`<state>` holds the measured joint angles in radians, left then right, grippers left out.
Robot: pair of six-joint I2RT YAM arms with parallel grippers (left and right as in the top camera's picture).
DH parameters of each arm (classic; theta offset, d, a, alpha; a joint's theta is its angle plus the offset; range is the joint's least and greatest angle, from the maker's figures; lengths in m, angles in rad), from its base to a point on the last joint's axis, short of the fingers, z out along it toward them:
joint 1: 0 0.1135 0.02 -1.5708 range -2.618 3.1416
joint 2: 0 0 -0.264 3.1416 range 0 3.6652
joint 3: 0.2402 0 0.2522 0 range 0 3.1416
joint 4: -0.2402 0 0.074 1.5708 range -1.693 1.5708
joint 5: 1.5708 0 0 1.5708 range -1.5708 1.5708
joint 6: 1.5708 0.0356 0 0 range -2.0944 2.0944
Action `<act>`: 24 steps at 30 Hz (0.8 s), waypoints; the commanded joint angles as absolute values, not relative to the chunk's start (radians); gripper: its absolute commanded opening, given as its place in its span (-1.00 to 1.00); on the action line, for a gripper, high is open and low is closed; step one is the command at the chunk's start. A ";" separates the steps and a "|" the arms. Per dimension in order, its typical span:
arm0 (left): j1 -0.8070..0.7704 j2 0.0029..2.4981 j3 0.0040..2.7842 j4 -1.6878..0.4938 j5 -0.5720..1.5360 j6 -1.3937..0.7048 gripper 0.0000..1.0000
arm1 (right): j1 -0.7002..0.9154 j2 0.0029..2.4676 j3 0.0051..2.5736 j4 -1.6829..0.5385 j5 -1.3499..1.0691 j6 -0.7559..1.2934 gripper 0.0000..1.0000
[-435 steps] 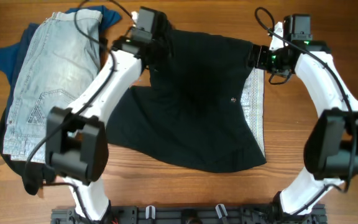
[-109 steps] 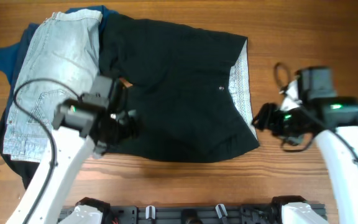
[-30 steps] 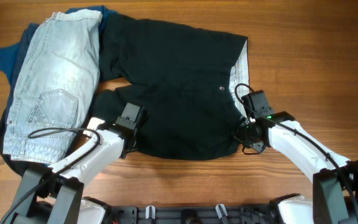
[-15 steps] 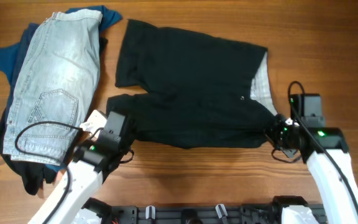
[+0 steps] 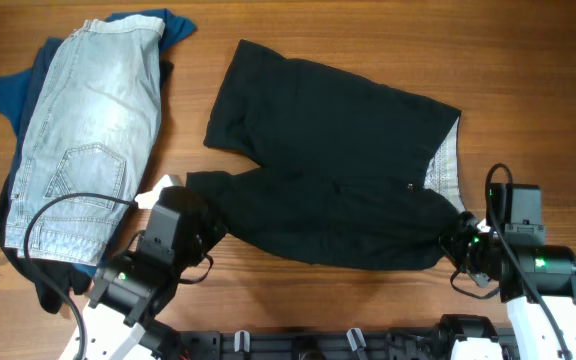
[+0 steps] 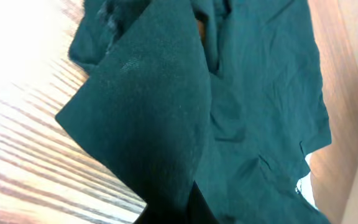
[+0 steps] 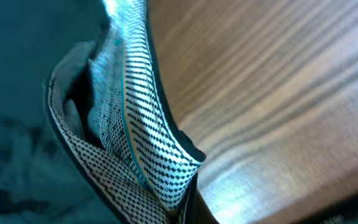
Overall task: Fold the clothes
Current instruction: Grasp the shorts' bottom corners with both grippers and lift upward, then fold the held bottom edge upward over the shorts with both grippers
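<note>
So the left hand [image 5: 200, 203] is pinched tight on the near leg hem of the black fabric shorts [image 5: 338, 170], and the right hand [image 5: 459, 240] is clamped onto the near corner of the waist, right where the pale dotted waistband lining [image 7: 135, 143] folds over. The shorts lie spread across the middle of the wooden counter [image 5: 538, 70] between the two hands, legs pointing left, waist to the right. Well apart on the left, a light-blue denim garment [image 5: 83, 130] sits on a royal-blue piece [image 5: 13, 95] and some dark cloth [image 5: 53, 285].
</note>
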<state>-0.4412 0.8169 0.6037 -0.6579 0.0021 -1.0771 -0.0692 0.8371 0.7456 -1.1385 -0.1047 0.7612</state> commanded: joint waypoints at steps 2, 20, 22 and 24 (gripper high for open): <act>-0.492 0.837 0.597 -0.575 -0.142 -1.032 -0.92 | -0.077 0.854 0.780 -1.055 -0.093 0.762 -0.91; -0.493 1.087 0.597 -0.373 -0.174 -0.998 -0.92 | -0.077 0.963 0.780 -0.847 -0.086 0.788 -0.91; -0.493 1.087 0.597 -0.374 -0.174 -0.998 -0.92 | -0.077 0.965 0.780 -0.848 -0.086 0.788 -0.91; -0.493 1.087 0.597 -0.374 -0.174 -0.998 -0.92 | -0.077 0.966 0.780 -0.849 -0.086 0.788 -0.91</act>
